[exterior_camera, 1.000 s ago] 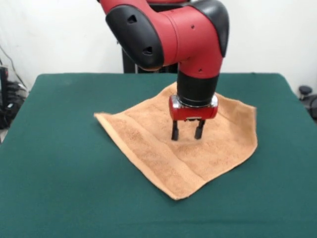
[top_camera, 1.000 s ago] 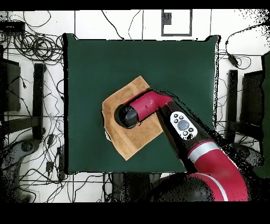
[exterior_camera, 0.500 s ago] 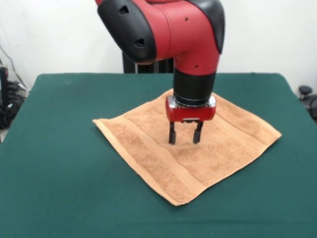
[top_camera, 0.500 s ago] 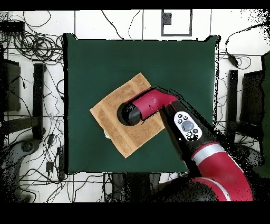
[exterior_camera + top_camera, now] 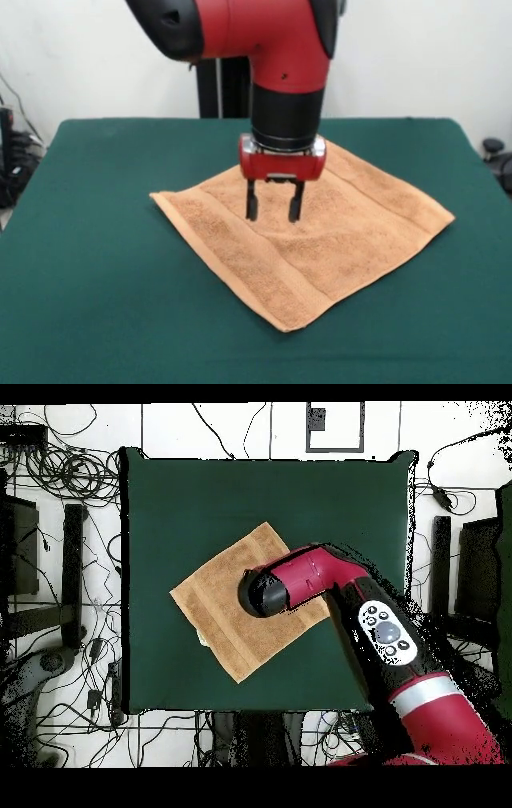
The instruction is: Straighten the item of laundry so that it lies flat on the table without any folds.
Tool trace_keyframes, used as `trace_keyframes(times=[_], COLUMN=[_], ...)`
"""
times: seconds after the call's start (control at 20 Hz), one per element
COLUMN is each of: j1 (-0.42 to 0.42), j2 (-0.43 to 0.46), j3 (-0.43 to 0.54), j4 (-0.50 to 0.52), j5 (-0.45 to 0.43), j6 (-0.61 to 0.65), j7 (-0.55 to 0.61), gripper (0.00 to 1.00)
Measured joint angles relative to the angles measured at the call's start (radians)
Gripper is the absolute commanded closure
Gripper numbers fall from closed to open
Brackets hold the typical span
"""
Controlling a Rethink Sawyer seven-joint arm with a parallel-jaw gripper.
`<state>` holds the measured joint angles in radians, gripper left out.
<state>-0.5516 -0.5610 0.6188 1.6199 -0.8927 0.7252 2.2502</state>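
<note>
Across the green table (image 5: 88, 264) the orange-tan towel (image 5: 336, 240) is lying spread out like a diamond near the middle, one corner pointing at the front camera. Above its middle the red arm (image 5: 280, 48) is hanging, its gripper (image 5: 273, 210) holding both fingers spread apart, gripping nothing, tips just over the cloth.

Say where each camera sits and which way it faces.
Front view: across the table from the robot, facing its pedestal; the red arm drops from above, open gripper over the towel.
Overhead view: above, looking straight down; the arm enters from the lower right, covering the gripper.
Shared: towel, table and arm.
</note>
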Motion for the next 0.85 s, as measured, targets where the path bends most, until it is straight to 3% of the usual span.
trace_keyframes(times=[0.85], j1=[-0.024], j2=[-0.16], j3=[0.008], j4=[0.122], j5=[0.149], j6=[0.0], j7=[0.0], gripper=[0.0])
